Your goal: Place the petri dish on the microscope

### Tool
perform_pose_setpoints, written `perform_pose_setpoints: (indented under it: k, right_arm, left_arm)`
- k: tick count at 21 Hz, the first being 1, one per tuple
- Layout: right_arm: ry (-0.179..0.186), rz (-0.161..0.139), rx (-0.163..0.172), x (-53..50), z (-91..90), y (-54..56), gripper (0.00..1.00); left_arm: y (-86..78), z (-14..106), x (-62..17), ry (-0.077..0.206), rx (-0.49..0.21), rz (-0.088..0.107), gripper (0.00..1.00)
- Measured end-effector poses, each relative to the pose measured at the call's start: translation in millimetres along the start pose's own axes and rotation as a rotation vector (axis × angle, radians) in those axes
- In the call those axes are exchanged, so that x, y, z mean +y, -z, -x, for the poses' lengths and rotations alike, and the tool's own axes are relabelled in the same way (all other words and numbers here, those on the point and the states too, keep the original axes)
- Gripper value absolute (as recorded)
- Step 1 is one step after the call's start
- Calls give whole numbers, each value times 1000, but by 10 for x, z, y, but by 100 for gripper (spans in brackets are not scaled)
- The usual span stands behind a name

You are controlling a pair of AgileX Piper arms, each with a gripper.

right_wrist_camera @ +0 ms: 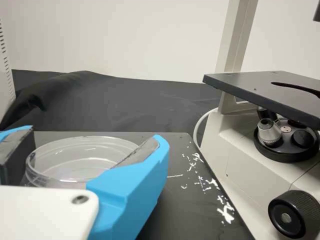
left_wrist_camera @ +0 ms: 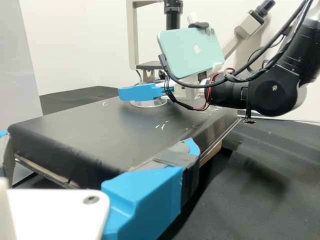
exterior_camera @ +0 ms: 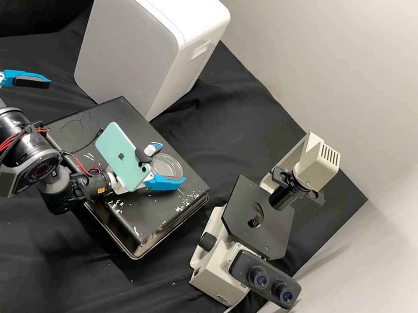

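A clear, empty petri dish [exterior_camera: 170, 163] rests on a black raised platform [exterior_camera: 158, 212]. My right gripper [exterior_camera: 163, 166] is open, with one blue finger close on each side of the dish. In the right wrist view the dish [right_wrist_camera: 75, 160] lies between the fingers [right_wrist_camera: 135, 175]. The white microscope [exterior_camera: 234, 266] stands right of the platform, its black stage [exterior_camera: 260, 217] bare. The stage [right_wrist_camera: 270, 90] sits higher than the dish. My left gripper [exterior_camera: 15, 94] hangs open at the far left, holding nothing. From the left wrist view, the dish [left_wrist_camera: 148, 103] lies across the platform.
A tall white box [exterior_camera: 148, 36] stands behind the platform. A mint-green phone [exterior_camera: 122, 156] is mounted on the right arm's wrist. Black cloth [exterior_camera: 236, 118] covers the bench, whose edge runs close behind the microscope. The microscope's eyepieces [exterior_camera: 268, 285] point toward the front.
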Motion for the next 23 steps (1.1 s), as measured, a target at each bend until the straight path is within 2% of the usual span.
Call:
perform_pose_setpoints:
  k: [6, 10, 13, 16, 18, 23]
  right_arm:
    - [0, 0, 0, 0, 0, 0, 0]
    - [2, -4, 0, 18, 12, 15, 0]
    - [-6, -6, 6, 56, 54, 34, 0]
    - [5, -6, 1, 45, 101, 14, 0]
    - [11, -18, 0, 38, 119, 7, 0]
    - [4, -20, 10, 66, 155, 27, 0]
  left_arm:
    - [0, 0, 0, 0, 0, 0, 100]
    - [9, -7, -20, 10, 4, 6, 100]
    - [21, -14, -8, 3, 14, 10, 100]
    - [27, -14, -6, 0, 20, 13, 100]
    - [27, -14, -6, 0, 20, 13, 100]
    - [18, -16, -8, 1, 16, 12, 100]
